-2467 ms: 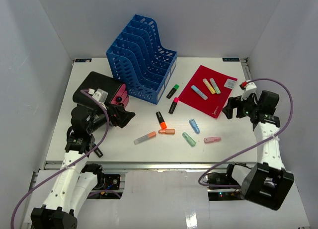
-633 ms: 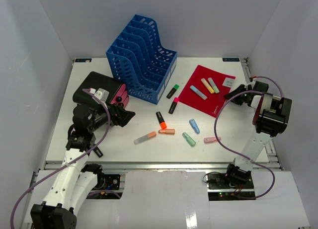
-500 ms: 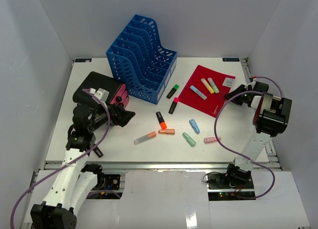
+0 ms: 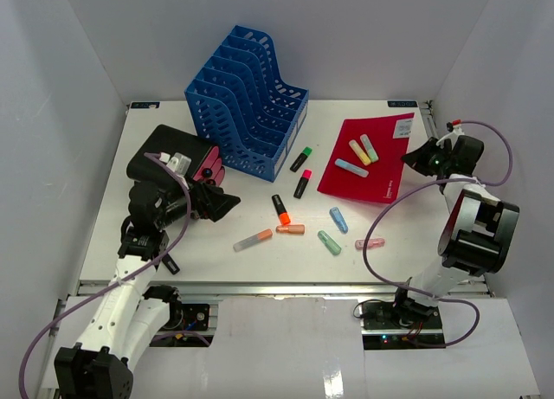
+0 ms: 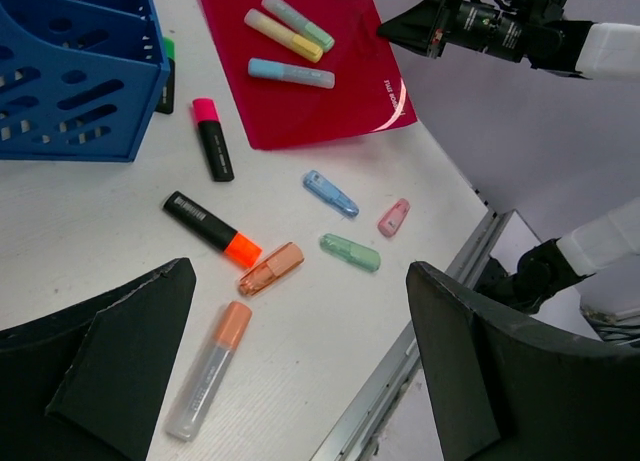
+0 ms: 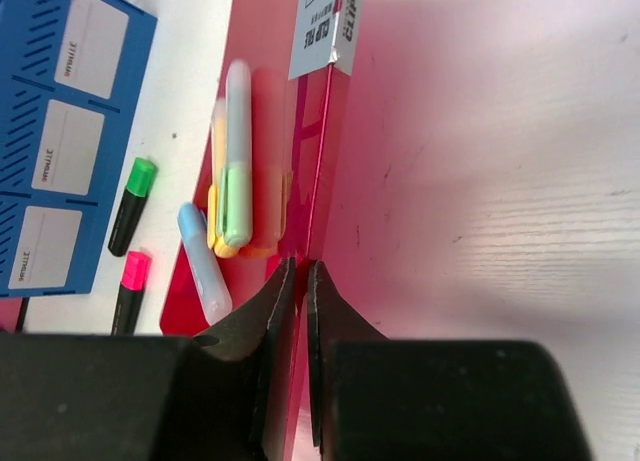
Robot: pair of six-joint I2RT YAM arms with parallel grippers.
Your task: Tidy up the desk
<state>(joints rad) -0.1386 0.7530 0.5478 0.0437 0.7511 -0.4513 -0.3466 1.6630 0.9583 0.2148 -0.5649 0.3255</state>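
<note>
The white desk (image 4: 216,262) carries a red folder (image 4: 372,178) at the right. My right gripper (image 4: 415,159) is shut on its right edge (image 6: 318,161) and holds that edge off the desk, so the folder tilts. In the right wrist view the jaws (image 6: 302,271) pinch the thin red sheet. A yellow (image 4: 357,151), a green (image 4: 370,147) and a blue highlighter (image 4: 351,167) lie on the folder. My left gripper (image 4: 216,202) hangs open and empty over the left middle; its fingers (image 5: 110,381) frame loose pens.
A blue file rack (image 4: 247,100) stands at the back, a black case (image 4: 164,152) at the left. Green (image 4: 300,159), pink (image 4: 302,183) and orange (image 4: 280,209) markers, a clear pen (image 4: 252,240) and several short highlighters lie mid-desk. The metal rail (image 4: 286,286) runs along the front.
My right gripper has shut on the folder's right edge and raised it toward the back right. The three highlighters shifted on the tilted folder. The left arm barely moved.
</note>
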